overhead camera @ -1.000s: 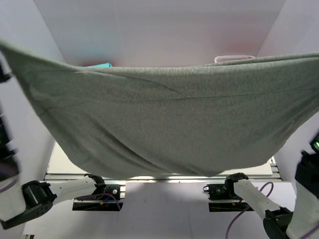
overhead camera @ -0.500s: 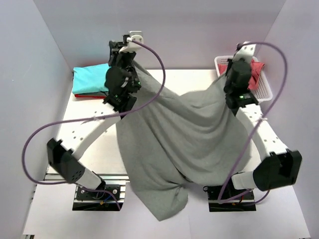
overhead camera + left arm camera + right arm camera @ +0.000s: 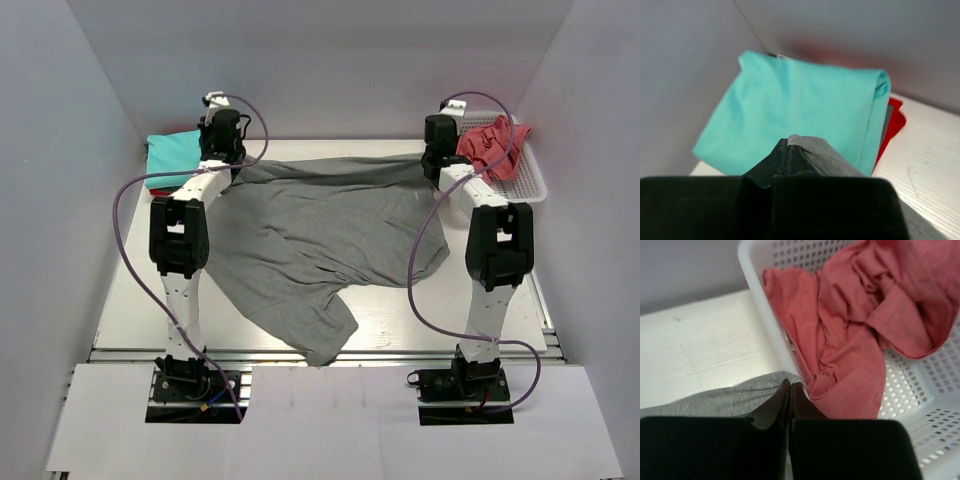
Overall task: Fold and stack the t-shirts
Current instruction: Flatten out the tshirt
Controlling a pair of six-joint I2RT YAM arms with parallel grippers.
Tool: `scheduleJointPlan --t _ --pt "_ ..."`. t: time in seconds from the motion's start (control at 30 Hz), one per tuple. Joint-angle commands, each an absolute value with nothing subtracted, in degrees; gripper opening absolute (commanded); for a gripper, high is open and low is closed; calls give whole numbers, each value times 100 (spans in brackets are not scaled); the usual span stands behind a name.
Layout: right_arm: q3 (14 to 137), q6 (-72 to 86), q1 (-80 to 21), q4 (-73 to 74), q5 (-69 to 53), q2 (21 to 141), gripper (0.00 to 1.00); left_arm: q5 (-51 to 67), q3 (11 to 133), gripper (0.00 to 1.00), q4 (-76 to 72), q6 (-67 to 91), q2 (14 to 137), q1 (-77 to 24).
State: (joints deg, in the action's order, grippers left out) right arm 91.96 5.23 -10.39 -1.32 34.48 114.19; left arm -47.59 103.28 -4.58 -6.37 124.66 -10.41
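The grey t-shirt point(image 3: 320, 235) lies spread across the table, its far edge held up and its near part bunched toward the front edge. My left gripper point(image 3: 222, 160) is shut on its far left corner point(image 3: 812, 150), low by the folded teal t-shirt point(image 3: 800, 110), which lies on a red one point(image 3: 895, 117). My right gripper point(image 3: 436, 158) is shut on the grey shirt's far right corner point(image 3: 740, 392), beside the white mesh basket point(image 3: 920, 405). A coral-pink t-shirt point(image 3: 865, 325) lies crumpled in the basket and hangs over its rim.
The teal and red stack point(image 3: 172, 158) sits at the back left against the left wall. The basket point(image 3: 528, 175) stands at the back right by the right wall. Purple cables loop over both outstretched arms.
The grey shirt, held up and stretched a second ago, has been swung out and laid on the table, with its far edge still held up. Both arms have stretched to the far corners and dropped low.
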Motion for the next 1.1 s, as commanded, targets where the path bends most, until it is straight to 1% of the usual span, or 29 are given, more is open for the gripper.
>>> scheduleJointPlan --t 0.0,0.13,0.17,0.2,0.27,0.3,0.33,0.37,0.4,0.43,0.47,0.5,0.53,0.6,0.63,0.67,0.7,0.73,0.77,0.8,0.83,0.87,0.9,0.97,1.07 --pt "9668 782 -818 -17 3377 11487 0 -4184 10950 0 79 158 12418 -827" --pt "9510 695 -791 -333 3112 11374 0 -3815 10934 0 44 229 12385 -765" --pt "9275 607 -782 -404 3085 11321 0 -3745 10881 0 -8 289 12314 -765" --pt "9220 598 -800 -500 3015 11094 0 -3692 10803 0 -9 290 12226 -765" --pt "8975 606 -791 -571 3032 10899 0 -3639 10373 0 -202 369 11770 -765" --pt "8782 615 -800 -563 3058 10507 0 -3639 10180 0 -280 369 11551 -765" --pt "8502 641 -809 -580 3119 10329 0 -3639 9708 0 -351 439 11288 -765" --pt "8325 659 -809 -745 3172 9970 0 -3639 9425 0 -552 439 10676 -765" --pt "8141 668 -800 -808 3173 9775 0 -3639 8848 0 -649 439 10339 -843" --pt "7617 694 -800 -861 3155 9130 0 -3639 8537 0 -729 439 9971 -844" --pt "7446 712 -800 -974 3155 8879 0 -3639 8238 0 -921 439 9584 -844" --pt "7270 721 -817 -1063 3138 8633 0 -3508 7731 0 -923 439 8806 -896" --pt "6842 764 -826 -1124 3103 7926 0 -3402 7517 0 -923 605 8415 -896" --pt "6611 773 -826 -1090 3033 7456 0 -3217 7025 0 -756 720 7668 -896" --pt "6374 800 -826 -1064 2963 6731 0 -3130 6892 0 -756 721 6933 -896" --pt "6311 791 -817 -1029 2840 6480 0 -3016 6786 0 -651 721 6569 -896" --pt "6250 774 -809 -889 2630 5990 0 -2684 6602 0 -494 773 6235 -896" --pt "6110 782 -817 -827 2576 5516 0 -2533 6505 0 -492 773 5883 -896" --pt "6091 765 -817 -748 2288 5319 0 -2366 6408 0 -414 843 5210 -896" --pt "6065 747 -817 -573 2181 4830 0 -2008 6233 0 -413 844 4899 -896" --pt "6004 756 -826 -502 2067 4616 0 -1847 6171 0 -335 913 4591 -896" --pt "5994 721 -817 -423 1970 3979 0 -1724 6170 0 -273 975 4318 -896" --pt "6055 721 -817 -370 1621 3816 0 -1505 6170 0 -107 976 3854 -896" --pt "6143 651 -809 -282 1451 3230 0 -1276 6248 0 87 1036 3500 -827" --pt "6529 501 -800 -220 1450 2867 0 -1169 6765 0 377 985 3086 -773"
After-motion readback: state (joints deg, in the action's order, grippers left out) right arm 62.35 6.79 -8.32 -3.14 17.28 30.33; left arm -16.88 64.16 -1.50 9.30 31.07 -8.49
